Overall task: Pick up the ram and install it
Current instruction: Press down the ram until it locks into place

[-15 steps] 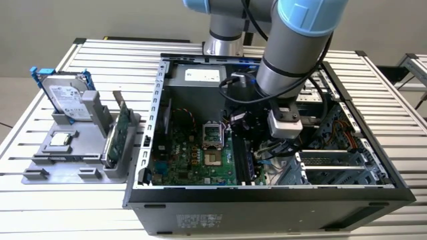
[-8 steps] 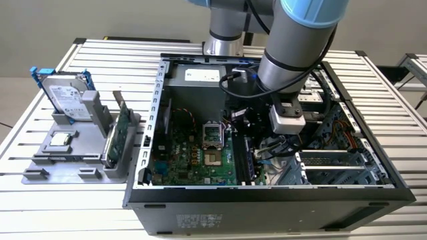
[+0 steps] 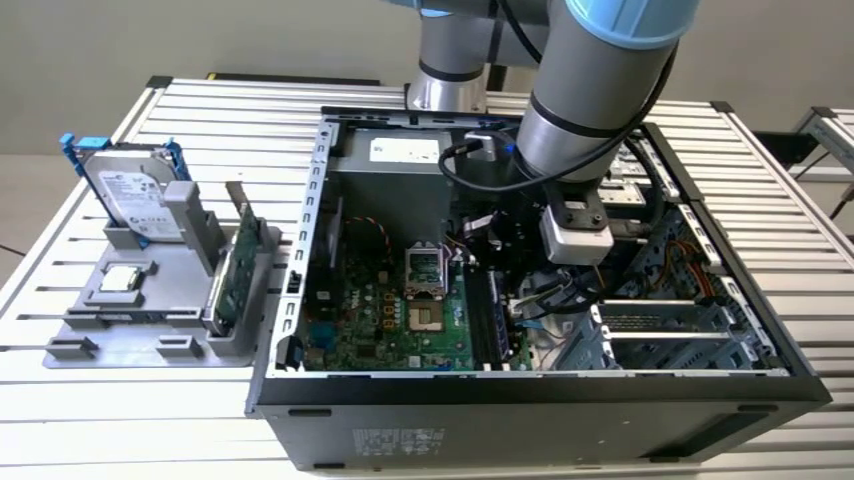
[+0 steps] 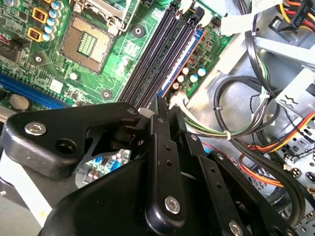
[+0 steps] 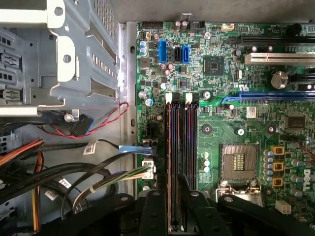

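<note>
The ram (image 4: 184, 56) is a thin blue stick standing edge-on in the outermost of the black memory slots (image 5: 189, 147) on the motherboard (image 3: 387, 320). In the first wrist view the ram (image 5: 171, 147) runs along its slot and ends between my black fingers. My gripper (image 5: 171, 196) sits at that end, its two fingers close on either side of the stick, shut on it. In the second wrist view the gripper (image 4: 152, 110) covers the ram's near end. From the exterior view the ram (image 3: 498, 320) shows as a blue strip under my wrist, inside the open case.
Cable bundles (image 5: 74, 167) and a metal drive cage (image 5: 59, 59) lie right beside the slots. The CPU socket (image 5: 238, 162) is on their other side. Outside the case, at the exterior view's left, a grey holder (image 3: 120, 300) carries a hard drive (image 3: 134, 190) and a green card (image 3: 234, 270).
</note>
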